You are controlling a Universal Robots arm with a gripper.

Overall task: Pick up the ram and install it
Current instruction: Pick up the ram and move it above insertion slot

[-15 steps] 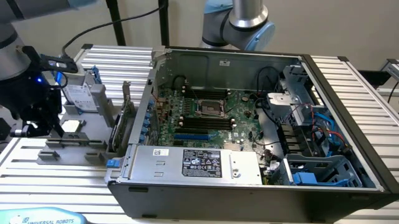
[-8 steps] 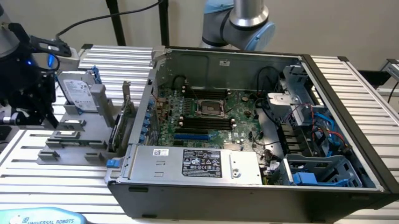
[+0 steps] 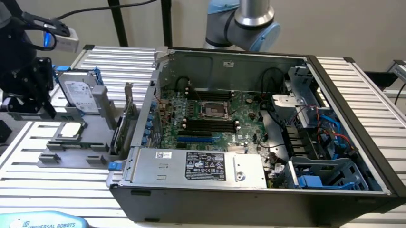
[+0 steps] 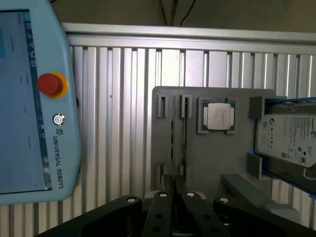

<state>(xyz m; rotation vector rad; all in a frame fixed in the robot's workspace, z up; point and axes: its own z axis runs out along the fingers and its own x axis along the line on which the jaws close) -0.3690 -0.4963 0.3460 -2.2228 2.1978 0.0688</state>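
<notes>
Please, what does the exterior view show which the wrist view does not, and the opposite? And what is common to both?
Exterior view: the open computer case, its motherboard, the power supply and a blue drive cage. Wrist view: the red stop button on the teach pendant. Both: the gray holder, the hard drive, the processor chip and the pendant.

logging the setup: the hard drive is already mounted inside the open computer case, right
No. The exterior view shows the hard drive standing in the gray tray outside the open computer case, on the exterior view's left.
</notes>
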